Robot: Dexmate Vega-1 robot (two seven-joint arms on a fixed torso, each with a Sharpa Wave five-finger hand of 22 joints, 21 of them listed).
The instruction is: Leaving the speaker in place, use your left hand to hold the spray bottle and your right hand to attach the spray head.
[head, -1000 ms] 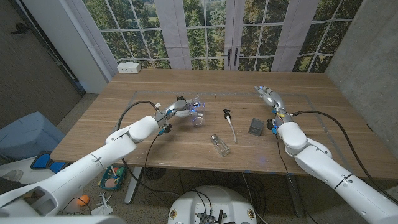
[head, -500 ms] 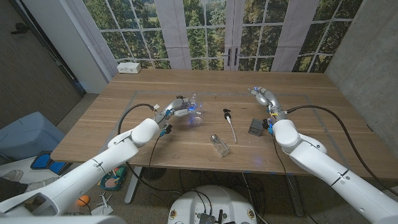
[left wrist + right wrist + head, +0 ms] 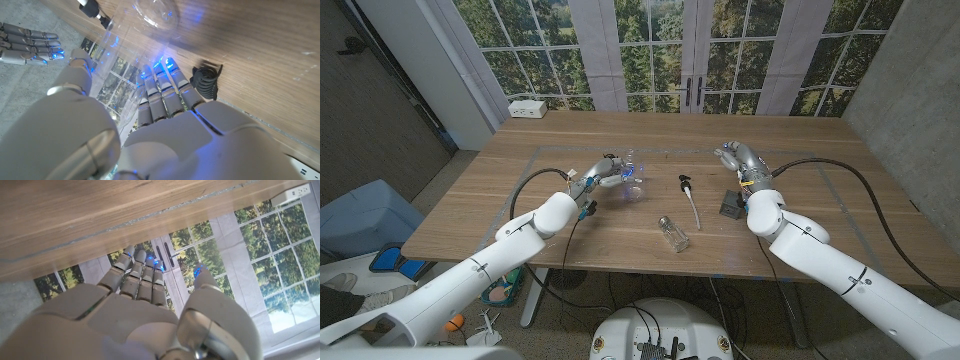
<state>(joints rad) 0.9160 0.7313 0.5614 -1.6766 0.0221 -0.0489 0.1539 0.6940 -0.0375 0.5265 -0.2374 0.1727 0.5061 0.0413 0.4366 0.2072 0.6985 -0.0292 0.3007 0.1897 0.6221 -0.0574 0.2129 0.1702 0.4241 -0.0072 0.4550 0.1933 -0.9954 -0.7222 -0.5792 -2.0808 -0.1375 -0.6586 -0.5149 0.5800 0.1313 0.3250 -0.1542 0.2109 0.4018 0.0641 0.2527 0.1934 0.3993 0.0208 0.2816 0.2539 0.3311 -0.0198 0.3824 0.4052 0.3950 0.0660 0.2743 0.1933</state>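
My left hand grips a clear plastic spray bottle at the table's left middle, tilted just above the wood. In the left wrist view the fingers wrap the see-through bottle. The black spray head lies on the table right of the bottle, its white tube trailing toward me. A small dark grey speaker sits right of that. My right hand hovers beyond the speaker, fingers partly curled and holding nothing; its fingers point toward the windows in the right wrist view.
A small glass jar with a metal cap lies near the table's front edge, below the spray head. A white power strip sits at the far left corner. Windows stand behind the table.
My right hand has drifted left, from beyond the speaker's right side toward the spray head. My left hand has turned the bottle slightly and pulled it a little left.
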